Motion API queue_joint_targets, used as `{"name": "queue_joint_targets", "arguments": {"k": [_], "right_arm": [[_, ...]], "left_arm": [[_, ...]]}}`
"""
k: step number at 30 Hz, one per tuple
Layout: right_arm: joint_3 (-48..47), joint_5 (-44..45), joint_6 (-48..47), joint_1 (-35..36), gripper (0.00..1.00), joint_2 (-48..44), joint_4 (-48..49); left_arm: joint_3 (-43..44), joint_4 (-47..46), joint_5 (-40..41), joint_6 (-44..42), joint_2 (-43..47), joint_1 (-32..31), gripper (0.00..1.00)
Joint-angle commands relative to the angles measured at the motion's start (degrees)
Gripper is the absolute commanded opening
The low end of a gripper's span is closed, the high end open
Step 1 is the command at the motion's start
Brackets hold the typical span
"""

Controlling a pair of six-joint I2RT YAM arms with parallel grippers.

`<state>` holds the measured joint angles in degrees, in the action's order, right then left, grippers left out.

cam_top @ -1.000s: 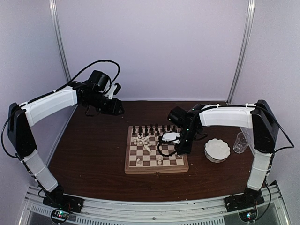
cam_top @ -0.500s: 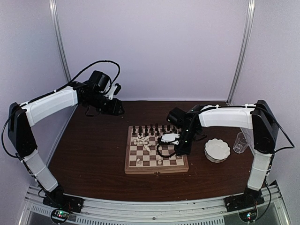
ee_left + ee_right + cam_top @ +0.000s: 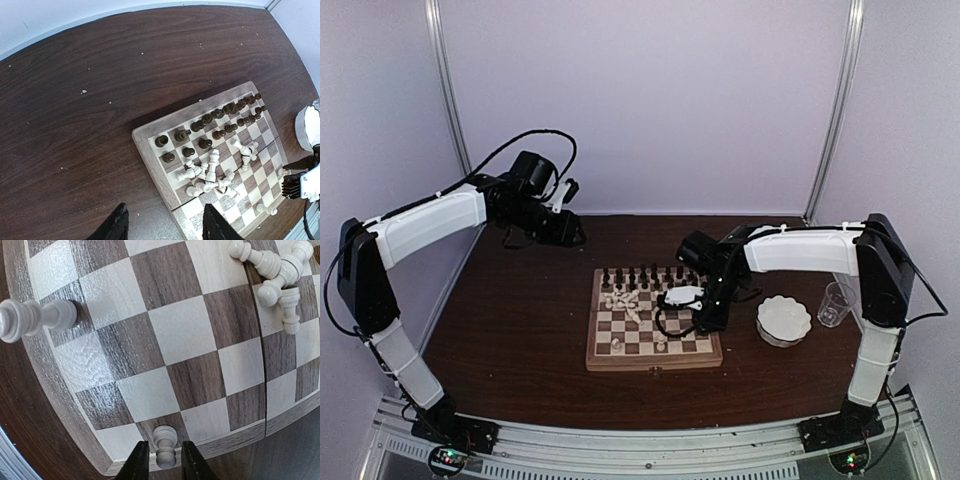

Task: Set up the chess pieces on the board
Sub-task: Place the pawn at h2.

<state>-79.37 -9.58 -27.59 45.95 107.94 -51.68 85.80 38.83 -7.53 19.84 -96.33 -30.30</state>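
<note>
From above, the right gripper point(image 3: 668, 322) is hanging low over the near rows of the board point(image 3: 653, 358). Its arm is barely shifting from a moment ago, but its jaws are just beginning to part after being shut, which suggests a piece is being let go. The left gripper point(image 3: 570, 228) is waiting well back over the table's far left. The dark pieces point(image 3: 646, 275) are standing in two rows along the far edge, while a heap of white pieces point(image 3: 623, 298) is lying just in front of them. The white bowl point(image 3: 784, 318) beside the board is showing nothing inside, though pale pieces would be hard to see there. The clear cup point(image 3: 834, 303) is too small to judge. The left wrist camera is showing its own fingers point(image 3: 116, 227) spread wide with nothing between them, looking down on the dark rows and the toppled white heap point(image 3: 210, 176). The right wrist camera is showing a white pawn point(image 3: 165, 444) standing upright on an edge square. The fingertips point(image 3: 140, 462) are flanking it with slim gaps, so the pawn seems released rather than gripped. Most white pieces are still waiting to be stood up.
</note>
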Motion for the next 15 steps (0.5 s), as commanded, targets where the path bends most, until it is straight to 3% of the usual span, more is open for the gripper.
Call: {"name": "queue_joint_targets", "arguments": {"k": [1,7,15], "right_arm": [[0.4,0.3,0.0,0.5,0.28,-1.2,0.1],[-0.5,-0.3,0.0,0.5,0.35,-4.6,-1.1],[-5.9,0.4,-1.5,-0.4,0.34,-9.2,-1.2]], "left_arm": [[0.0,-1.9,-0.6,0.2,-0.6,0.5,0.51],[0.0,-1.9,-0.4,0.1,-0.8,0.6,0.51],[0.0,-1.9,-1.4,0.4,-1.2,0.6,0.51]]}}
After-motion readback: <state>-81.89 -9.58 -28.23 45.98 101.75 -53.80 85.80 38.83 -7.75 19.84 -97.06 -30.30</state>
